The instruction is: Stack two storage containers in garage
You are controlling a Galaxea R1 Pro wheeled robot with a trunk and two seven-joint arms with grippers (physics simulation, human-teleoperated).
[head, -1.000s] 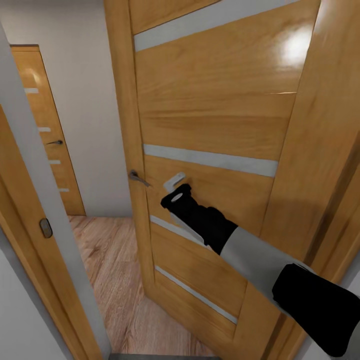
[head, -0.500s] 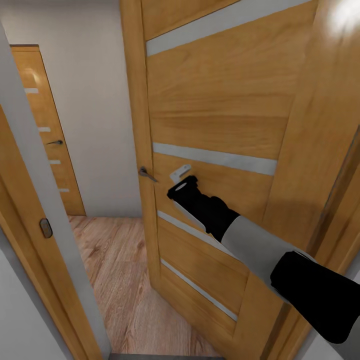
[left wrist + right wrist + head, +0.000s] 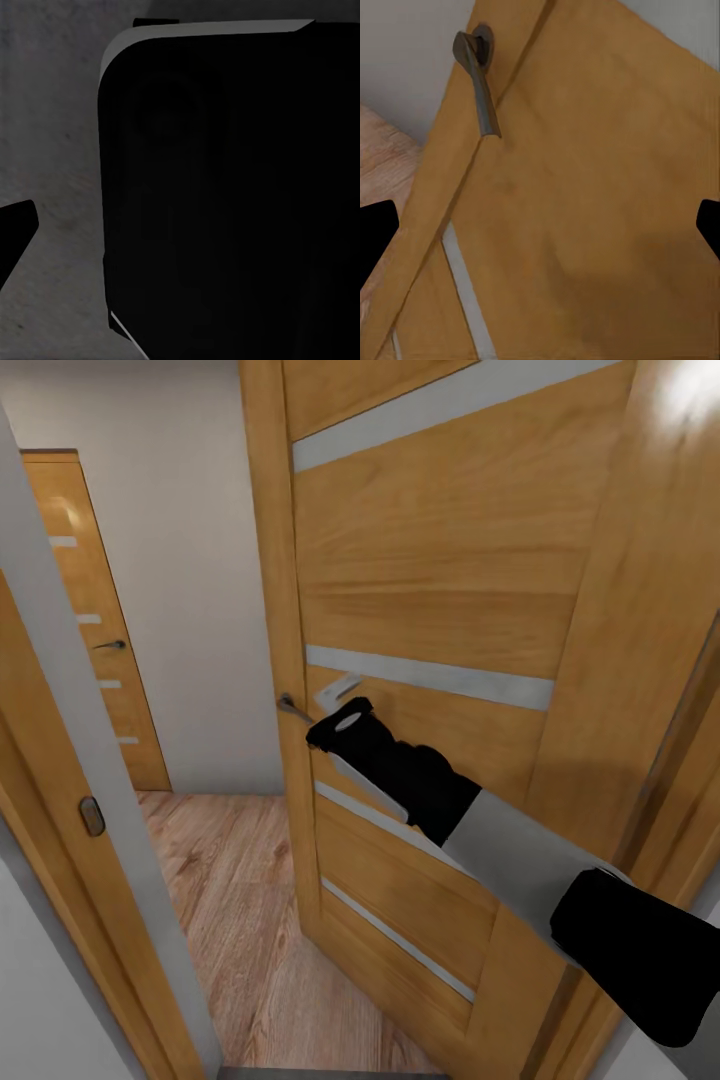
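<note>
I am standing at a doorway with the right arm (image 3: 520, 860) stretched forward against a half-open wooden door (image 3: 440, 580), a honey-coloured leaf crossed by pale horizontal strips. The right gripper (image 3: 338, 700) sits close to the door face, just beside the dark metal lever handle (image 3: 292, 707) near the door's free edge. From the right wrist camera I see that handle (image 3: 478, 82) ahead and the two black fingertips (image 3: 373, 236) at opposite edges of the picture, so these jaws stand wide apart with nothing between them. Past the door lies a light wood plank floor (image 3: 225, 890), a white wall and a second matching door (image 3: 85, 610) further back with its own small handle. The near door frame (image 3: 70, 760) runs down my left side. The left wrist camera looks at a dark rounded body (image 3: 225, 195) over mottled grey floor (image 3: 52, 135); I cannot tell how the left jaws stand. The containers are nowhere in my pictures
</note>
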